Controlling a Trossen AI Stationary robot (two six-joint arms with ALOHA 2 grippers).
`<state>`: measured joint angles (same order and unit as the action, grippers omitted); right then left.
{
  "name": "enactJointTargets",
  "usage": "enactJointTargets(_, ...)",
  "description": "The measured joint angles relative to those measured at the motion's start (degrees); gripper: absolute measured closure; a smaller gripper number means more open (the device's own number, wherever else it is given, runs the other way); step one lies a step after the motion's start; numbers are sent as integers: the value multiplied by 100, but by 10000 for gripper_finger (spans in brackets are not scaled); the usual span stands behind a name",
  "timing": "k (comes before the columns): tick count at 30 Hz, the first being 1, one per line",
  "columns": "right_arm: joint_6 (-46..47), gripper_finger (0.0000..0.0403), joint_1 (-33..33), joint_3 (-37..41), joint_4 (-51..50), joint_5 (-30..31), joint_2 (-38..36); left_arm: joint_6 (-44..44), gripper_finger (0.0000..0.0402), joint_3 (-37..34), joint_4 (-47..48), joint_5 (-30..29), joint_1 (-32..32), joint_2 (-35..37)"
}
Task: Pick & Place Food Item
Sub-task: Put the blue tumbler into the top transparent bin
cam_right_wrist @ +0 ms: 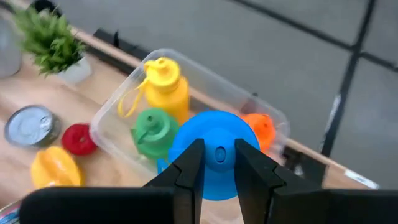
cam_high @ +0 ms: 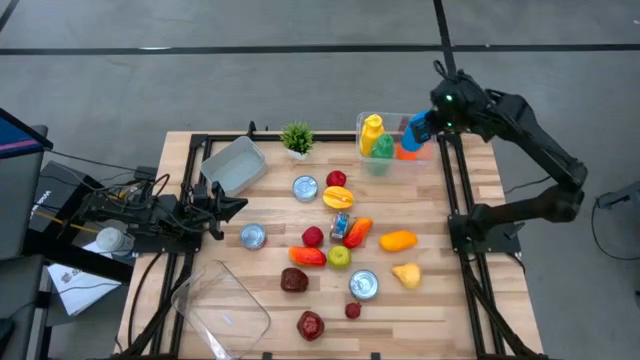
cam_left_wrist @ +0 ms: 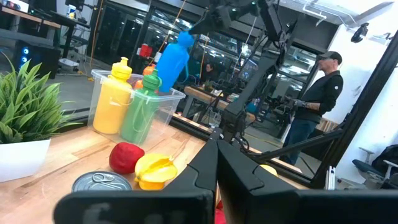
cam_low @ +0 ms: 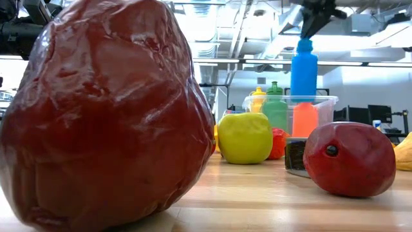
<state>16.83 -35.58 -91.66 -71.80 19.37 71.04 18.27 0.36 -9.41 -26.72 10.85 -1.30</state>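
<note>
Overhead, right gripper (cam_right_wrist: 216, 163) pinches blue bottle (cam_right_wrist: 214, 155) by its cap, hanging over the clear bin (cam_right_wrist: 118, 118), likely for upright placement; left gripper (cam_high: 222, 204) waits, fingers pressed together.

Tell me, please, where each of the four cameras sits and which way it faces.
High view: overhead, straight down on the table; both arms show.
Low view: at tabletop height, level across, behind a big red fruit; the right gripper shows up top.
Left wrist view: past the left gripper toward the clear bin.
Right wrist view: down past the right gripper on the blue bottle.
Shared: all four show the blue bottle over the bin.
</note>
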Motion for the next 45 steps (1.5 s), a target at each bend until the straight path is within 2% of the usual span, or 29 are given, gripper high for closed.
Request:
enactJointTargets(13, -213, 337, -140, 2, -160, -183, 603, 0, 402, 0, -2, 1, -2, 0)
enactJointTargets(22, -232, 337, -456, 262, -141, -288, 540, 1, 402, 0, 0, 1, 0, 0)
enactJointTargets(25, -234, 337, -557, 514, -66, -314, 530, 1, 402, 0, 0, 0, 0, 0)
enactJointTargets(31, -362, 337, -782, 1252, 736, -800, 540, 0, 401, 0, 0, 0, -2, 0)
enactJointTargets(45, -574, 337, -1416, 2173, 1657, -1473, 379, 1, 402, 0, 0, -1, 0, 2)
